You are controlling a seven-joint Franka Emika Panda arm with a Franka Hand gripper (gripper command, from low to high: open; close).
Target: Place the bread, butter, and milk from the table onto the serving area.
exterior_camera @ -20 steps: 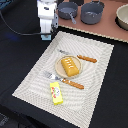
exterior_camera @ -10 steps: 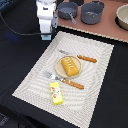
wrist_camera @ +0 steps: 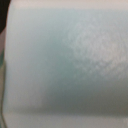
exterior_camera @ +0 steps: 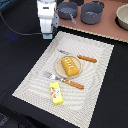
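Note:
The milk (wrist_camera: pixel 64 64) fills the wrist view as a pale blue-white surface, very close to the camera. In the exterior view my white gripper (exterior_camera: pixel 47 34) stands low over the black table just off the far left corner of the serving area (exterior_camera: pixel 95 90) and hides most of the carton. Its fingers do not show clearly, but they are shut on the milk. The bread (exterior_camera: pixel 70 66) lies on the round tan plate (exterior_camera: pixel 59 70) in the middle of the mat. The butter (exterior_camera: pixel 56 93) lies on the mat near its front edge.
A fork (exterior_camera: pixel 48 75) and a knife (exterior_camera: pixel 86 58) with orange handles lie beside the plate. A pinkish-brown board (exterior_camera: pixel 107 27) behind the mat carries two grey pots (exterior_camera: pixel 67 9) (exterior_camera: pixel 92 12). A pale bowl (exterior_camera: pixel 123 15) stands at the exterior view's far right.

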